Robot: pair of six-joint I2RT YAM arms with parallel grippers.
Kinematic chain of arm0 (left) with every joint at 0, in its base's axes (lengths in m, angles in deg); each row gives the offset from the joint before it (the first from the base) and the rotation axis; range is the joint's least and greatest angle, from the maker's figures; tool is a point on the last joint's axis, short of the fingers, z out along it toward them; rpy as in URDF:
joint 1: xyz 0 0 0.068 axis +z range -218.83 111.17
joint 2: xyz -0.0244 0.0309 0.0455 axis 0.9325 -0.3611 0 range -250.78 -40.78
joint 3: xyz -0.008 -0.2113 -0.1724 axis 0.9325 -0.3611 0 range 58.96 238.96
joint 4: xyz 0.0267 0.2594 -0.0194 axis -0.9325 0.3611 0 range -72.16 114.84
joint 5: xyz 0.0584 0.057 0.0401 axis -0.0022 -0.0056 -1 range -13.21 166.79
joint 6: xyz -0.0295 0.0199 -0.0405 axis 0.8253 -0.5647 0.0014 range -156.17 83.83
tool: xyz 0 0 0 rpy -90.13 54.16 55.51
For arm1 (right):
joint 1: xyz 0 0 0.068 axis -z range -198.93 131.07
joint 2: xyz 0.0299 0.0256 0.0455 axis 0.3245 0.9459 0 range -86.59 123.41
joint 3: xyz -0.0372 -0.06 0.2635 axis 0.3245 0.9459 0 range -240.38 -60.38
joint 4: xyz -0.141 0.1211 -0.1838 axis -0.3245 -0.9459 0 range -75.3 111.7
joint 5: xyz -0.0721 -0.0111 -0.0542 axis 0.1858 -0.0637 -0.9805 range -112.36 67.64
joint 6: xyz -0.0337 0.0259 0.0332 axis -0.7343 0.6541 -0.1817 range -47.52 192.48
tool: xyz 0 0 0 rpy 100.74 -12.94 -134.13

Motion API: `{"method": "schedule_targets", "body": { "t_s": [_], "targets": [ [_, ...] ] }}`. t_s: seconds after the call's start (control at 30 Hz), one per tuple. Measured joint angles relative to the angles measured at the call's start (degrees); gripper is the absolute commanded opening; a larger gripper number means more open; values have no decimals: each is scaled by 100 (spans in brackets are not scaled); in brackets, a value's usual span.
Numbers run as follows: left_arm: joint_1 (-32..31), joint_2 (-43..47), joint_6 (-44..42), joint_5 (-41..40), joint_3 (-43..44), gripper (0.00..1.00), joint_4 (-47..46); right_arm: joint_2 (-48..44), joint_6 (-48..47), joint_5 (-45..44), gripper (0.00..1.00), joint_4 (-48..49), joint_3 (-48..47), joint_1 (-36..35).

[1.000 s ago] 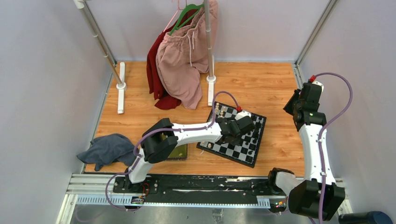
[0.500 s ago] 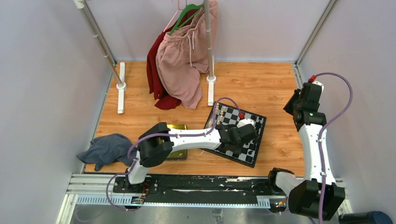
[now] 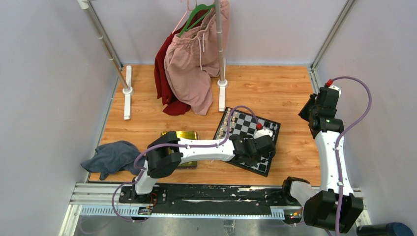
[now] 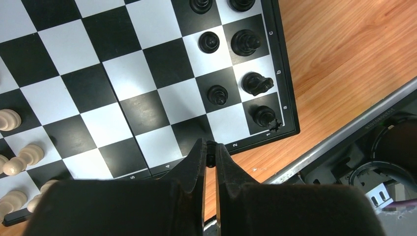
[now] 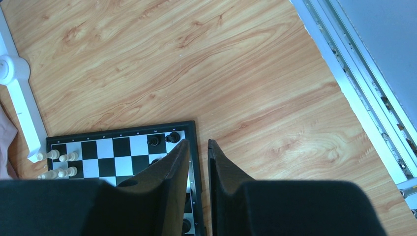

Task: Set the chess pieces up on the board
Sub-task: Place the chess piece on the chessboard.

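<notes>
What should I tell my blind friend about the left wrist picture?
Two dark fingers, nearly closed, hang over the lower edge of the board. Black chess pieces stand in two rows along its right border, cream pieces sit at its left, and wooden table shows beyond.

From above, your left arm covers the near rows of the board [image 3: 244, 124], its own fingertips and half of the yellow tray [image 3: 184, 134]. The left wrist view cuts the board off at top and left. A dark speck sits between the tips of the left gripper [image 4: 210, 147] — too small to name. The body of the right gripper [image 5: 196, 143] hides the board's lower squares.
</notes>
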Motion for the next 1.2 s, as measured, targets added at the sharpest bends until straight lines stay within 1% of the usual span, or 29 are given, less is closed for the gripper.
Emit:
{"method": "schedule_targets", "body": {
  "t_s": [0.47,1.2],
  "targets": [
    [-33,-308,39,116,179,0,15,-13,2,26,25,0,0,0],
    [-35,-378,39,240,286,0,24,-13,0,24,25,0,0,0]
  ]
}}
